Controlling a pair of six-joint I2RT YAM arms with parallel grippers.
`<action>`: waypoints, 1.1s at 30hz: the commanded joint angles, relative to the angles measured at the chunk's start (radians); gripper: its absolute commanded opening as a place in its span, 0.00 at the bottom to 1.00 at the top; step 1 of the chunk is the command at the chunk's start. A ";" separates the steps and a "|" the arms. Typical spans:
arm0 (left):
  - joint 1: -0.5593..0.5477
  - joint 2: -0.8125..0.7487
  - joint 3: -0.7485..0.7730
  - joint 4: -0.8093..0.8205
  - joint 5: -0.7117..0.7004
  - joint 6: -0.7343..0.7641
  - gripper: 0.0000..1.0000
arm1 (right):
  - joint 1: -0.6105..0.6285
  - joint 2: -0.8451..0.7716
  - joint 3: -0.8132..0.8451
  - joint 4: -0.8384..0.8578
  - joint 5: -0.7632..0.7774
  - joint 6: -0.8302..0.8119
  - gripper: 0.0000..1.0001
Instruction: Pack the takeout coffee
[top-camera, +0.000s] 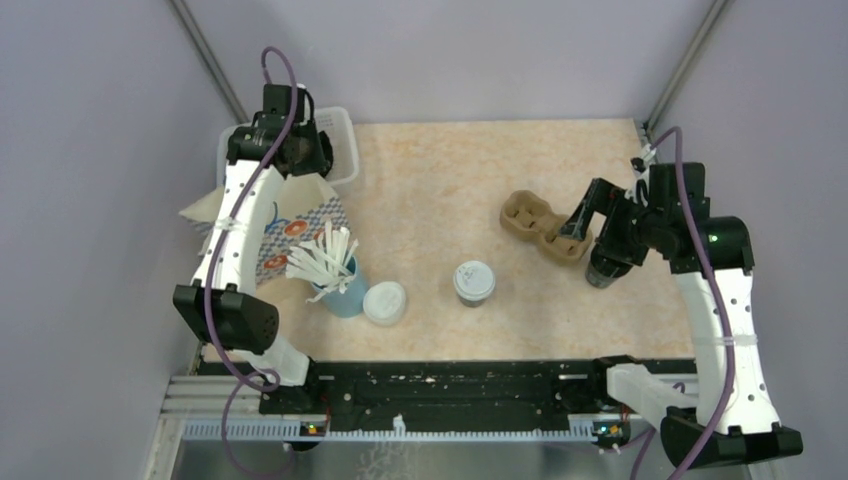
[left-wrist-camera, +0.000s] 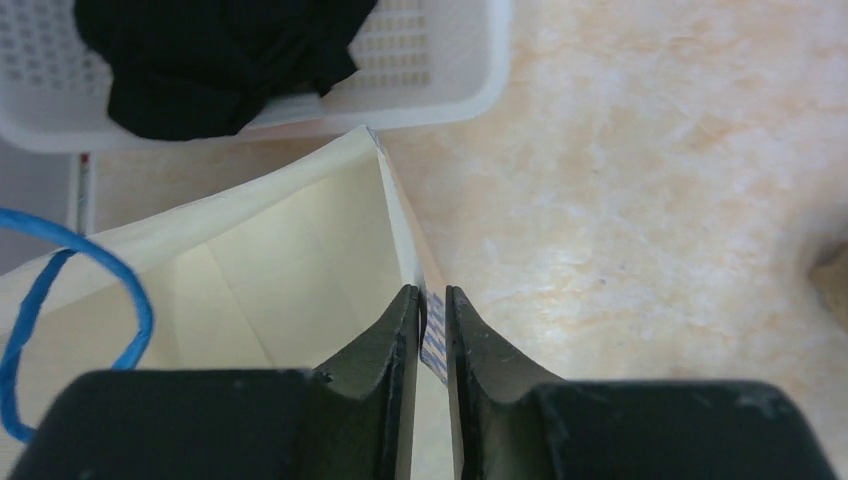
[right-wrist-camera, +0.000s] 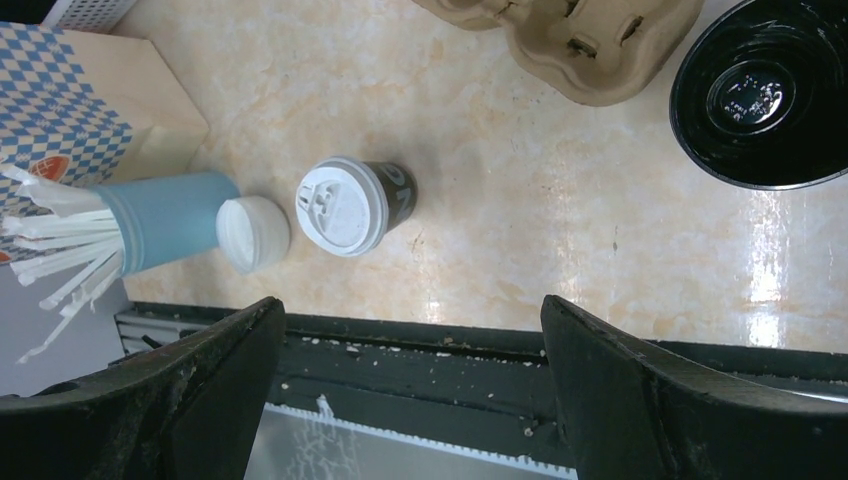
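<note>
The left gripper (left-wrist-camera: 432, 300) pinches the rim of the paper bag (left-wrist-camera: 280, 250), seemingly holding it open, while the lidded takeout coffee (top-camera: 473, 282) stands well to the bag's right, next needing a grasp by the wide-open right gripper (right-wrist-camera: 410, 310).

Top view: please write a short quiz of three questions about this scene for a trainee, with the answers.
1. True or false: the coffee cup with the lid is already inside the paper bag.
2. What does the left gripper pinch? A) the edge of the paper bag B) a straw C) the basket
3. Fill in: the right gripper is ___ (open or shut).
Key: 1 false; 2 A; 3 open.
</note>
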 joint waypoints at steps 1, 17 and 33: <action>-0.014 -0.031 0.068 0.073 0.222 0.010 0.19 | 0.005 -0.006 -0.013 0.019 -0.006 0.002 0.99; -0.212 0.149 0.278 0.059 0.407 0.000 0.01 | 0.013 0.038 -0.005 0.133 -0.078 -0.137 0.99; -0.215 -0.005 0.296 -0.018 0.387 0.130 0.56 | 0.366 0.268 -0.128 0.373 0.392 -0.352 0.99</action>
